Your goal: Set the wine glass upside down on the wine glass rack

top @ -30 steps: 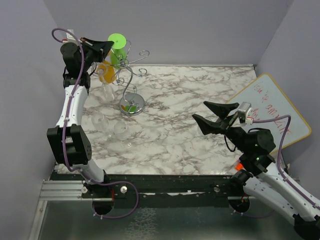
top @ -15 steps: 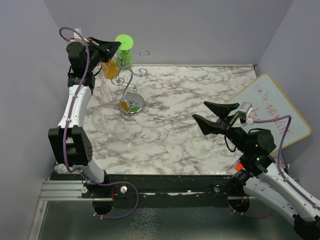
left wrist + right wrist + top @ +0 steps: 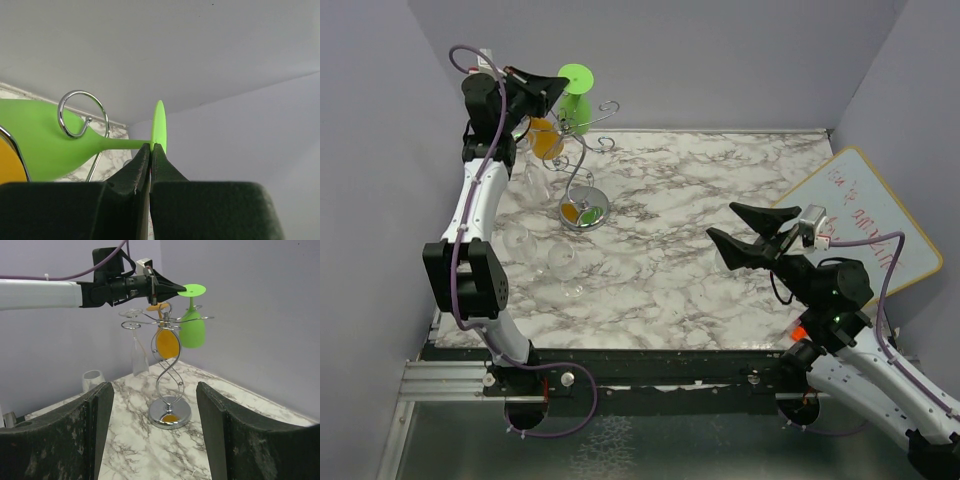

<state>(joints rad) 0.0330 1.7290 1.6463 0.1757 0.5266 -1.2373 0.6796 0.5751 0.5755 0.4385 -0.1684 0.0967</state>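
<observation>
The wine glass (image 3: 577, 110) is green and hangs bowl down. My left gripper (image 3: 558, 88) is shut on the rim of its round foot (image 3: 159, 125), high at the back left. In the left wrist view its stem runs just past a curled arm (image 3: 82, 114) of the wine glass rack (image 3: 585, 208); I cannot tell whether they touch. In the right wrist view the green glass (image 3: 192, 332) is at the top right of the silver rack (image 3: 170, 415), with the left gripper (image 3: 175, 288) at its foot. My right gripper (image 3: 722, 222) is open and empty above the table's right side.
An orange glass (image 3: 166, 342) and a clear glass (image 3: 137, 350) hang upside down on the rack. Two clear glasses (image 3: 520, 240) (image 3: 563, 258) stand on the marble table left of the rack. A whiteboard (image 3: 860, 220) leans at the right edge. The walls are close behind the rack.
My left gripper has carried the green glass to the right, along the back of the rack. The right arm has not moved.
</observation>
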